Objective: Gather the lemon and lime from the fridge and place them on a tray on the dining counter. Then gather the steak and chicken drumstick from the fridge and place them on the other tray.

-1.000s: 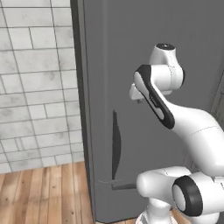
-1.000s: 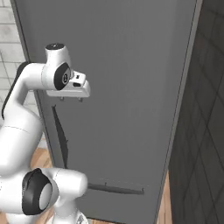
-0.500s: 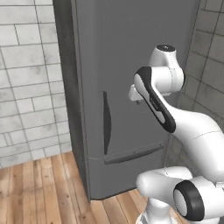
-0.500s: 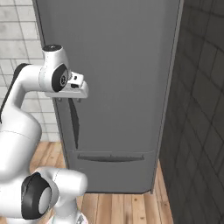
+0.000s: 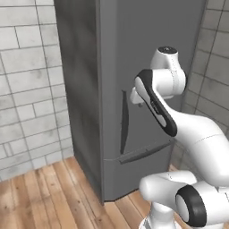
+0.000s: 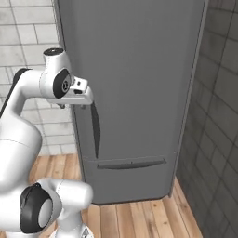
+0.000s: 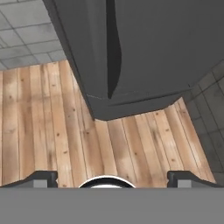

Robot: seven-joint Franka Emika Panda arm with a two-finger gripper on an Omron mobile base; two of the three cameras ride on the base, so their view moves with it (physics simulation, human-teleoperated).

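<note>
My arm rises from the base and bends forward at shoulder height, with the gripper (image 6: 82, 106) pointing down in front of the fridge (image 6: 139, 69), still well short of its handle (image 6: 95, 130). In the hand view the two fingertips (image 7: 41, 178) sit far apart at the bottom corners with nothing between them, so the fingers are spread wide and hold nothing.

Below the hand lies a wooden plank floor (image 7: 48, 131), running up to the foot of the fridge. There is one fridge, a tall grey box with its doors closed. I count one dark vertical handle on the upper door and one horizontal grip (image 6: 131, 164) on the lower drawer front.

To the fridge's left stands a wall of pale grey brick (image 5: 27, 85). To its right a darker tiled wall (image 6: 218, 121) comes forward toward the base.
</note>
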